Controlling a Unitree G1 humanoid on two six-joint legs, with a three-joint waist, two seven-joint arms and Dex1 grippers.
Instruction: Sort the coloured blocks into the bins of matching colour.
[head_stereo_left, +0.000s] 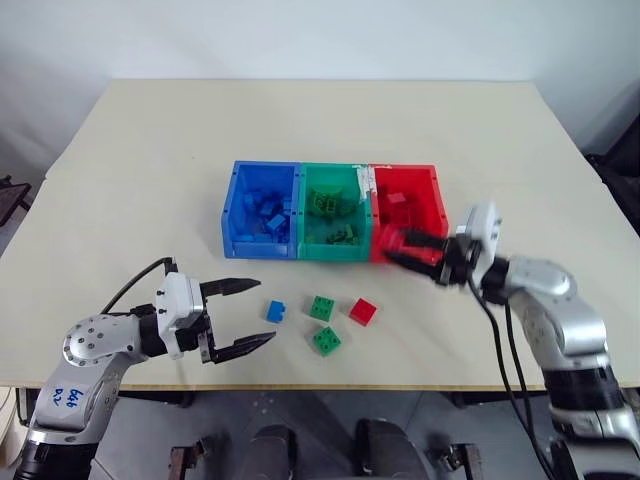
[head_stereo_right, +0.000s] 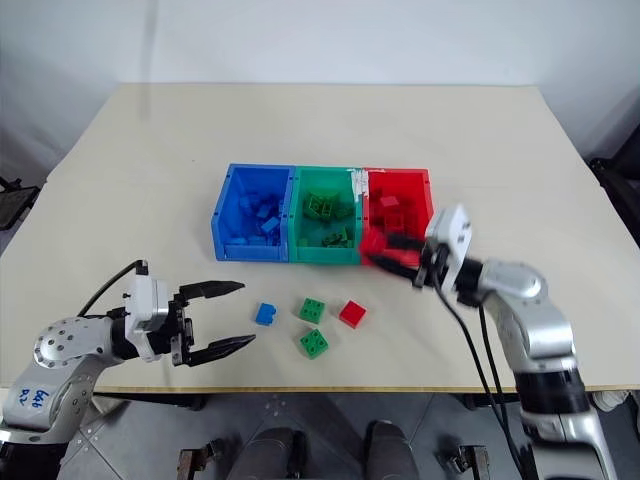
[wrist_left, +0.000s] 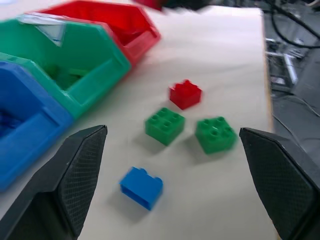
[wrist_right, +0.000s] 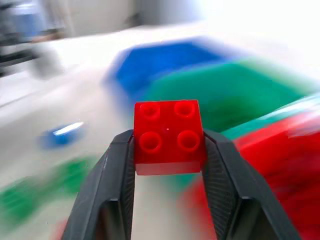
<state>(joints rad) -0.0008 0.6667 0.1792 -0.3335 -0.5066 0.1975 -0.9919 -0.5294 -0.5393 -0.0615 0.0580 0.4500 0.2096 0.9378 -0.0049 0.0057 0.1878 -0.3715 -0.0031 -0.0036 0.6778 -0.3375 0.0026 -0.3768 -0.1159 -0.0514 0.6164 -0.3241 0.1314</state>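
Desk (head_stereo_left: 150, 160) open left, right and behind bins (head_stereo_left: 330, 245); four loose blocks (head_stereo_left: 322, 308) cluster near front edge, bare desk around them.

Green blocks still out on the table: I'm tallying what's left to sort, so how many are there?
2. One green block lies between the blue block and the red block; the other green block lies just nearer the table's front edge. Others already lie in the green bin.

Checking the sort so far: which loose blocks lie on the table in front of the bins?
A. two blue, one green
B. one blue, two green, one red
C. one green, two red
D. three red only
B: the blue block, two green blocks and a red block lie there.
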